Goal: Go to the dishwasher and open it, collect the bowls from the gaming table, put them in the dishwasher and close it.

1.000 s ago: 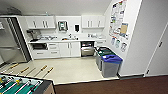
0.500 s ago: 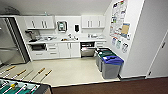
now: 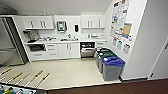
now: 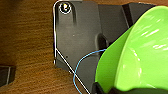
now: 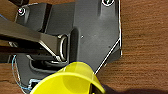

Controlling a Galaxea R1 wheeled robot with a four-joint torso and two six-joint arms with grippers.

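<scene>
- Two bowls show in the wrist views: a lime green bowl (image 4: 140, 57) looms large in the left wrist view, and a yellow bowl (image 5: 68, 80) in the right wrist view.
- The left gripper's fingers are hard to make out; a dark part shows at the green bowl's lower edge, but whether the gripper is clamped on the bowl cannot be told.
- The right gripper is likewise unclear beside the yellow bowl, so its opening cannot be told either.
- Both wrist views look down over the robot's own dark plate onto brown wood-grain floor (image 4: 27, 45).
- In the head view a kitchenette lies ahead; the dishwasher (image 3: 87, 49) sits under the white desk (image 3: 75, 40), between the white cabinet doors (image 3: 68, 50) and the wall corner, and it looks open, with a dark interior above a steel front.
- Several bins stand in a row along the right wall, the nearest grey with a blue lid (image 3: 113, 67).
- A steel fridge (image 3: 8, 47) stands at the far left.
- Rods with wooden handles of the table-football table (image 3: 15, 88) show at the lower left corner.
- Posters (image 3: 120, 18) hang on the right wall above the bins.
</scene>
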